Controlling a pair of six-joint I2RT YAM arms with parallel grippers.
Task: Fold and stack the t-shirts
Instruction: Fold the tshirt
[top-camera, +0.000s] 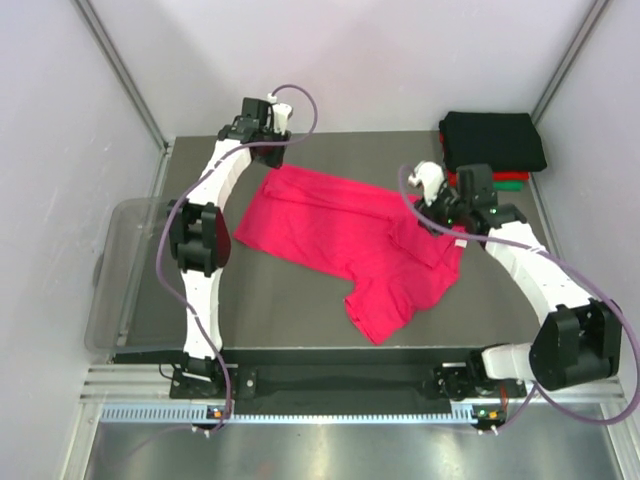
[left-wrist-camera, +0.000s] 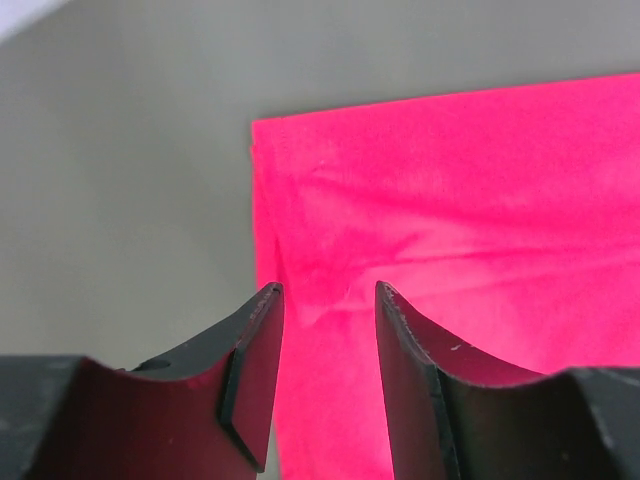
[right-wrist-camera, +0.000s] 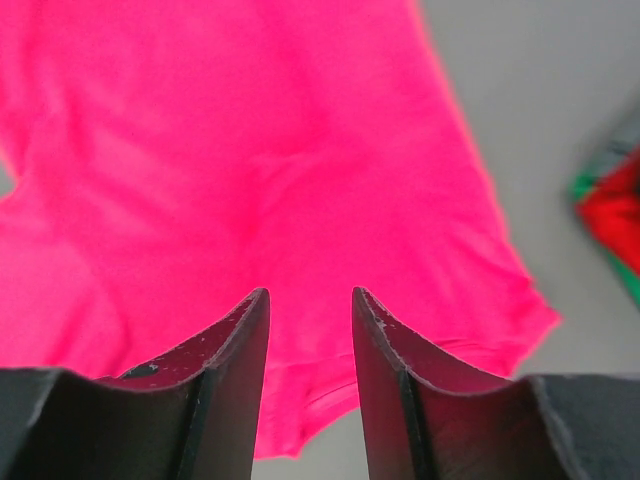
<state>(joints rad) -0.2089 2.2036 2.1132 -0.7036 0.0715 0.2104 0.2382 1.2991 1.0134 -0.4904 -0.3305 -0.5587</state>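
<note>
While the magenta t-shirt (top-camera: 350, 240) lies spread and rumpled across the middle of the surface (top-camera: 290, 310), the left tool (left-wrist-camera: 328, 290) hangs released over its 11 o'clock corner. The right tool (right-wrist-camera: 310, 292), also released and gripping nothing, hangs over its 3 o'clock side. The folded t-shirts (top-camera: 493, 140) sit stacked at 2 o'clock.

From here, the spread t-shirt (top-camera: 340, 235) lies slantwise across the middle of the table (top-camera: 290, 315). One end reaches toward the far left and the other trails toward the near right. Behind it, in the far right corner, sits the stack of folded t-shirts (top-camera: 493, 140), near the spread shirt's right side and well apart from its left end. A bin (top-camera: 115, 265) stands along the table's left side. The left gripper (left-wrist-camera: 328, 292) hangs over the shirt's far left corner. The right gripper (right-wrist-camera: 310, 295) hangs over the shirt's right part, in front of the stack.
</note>
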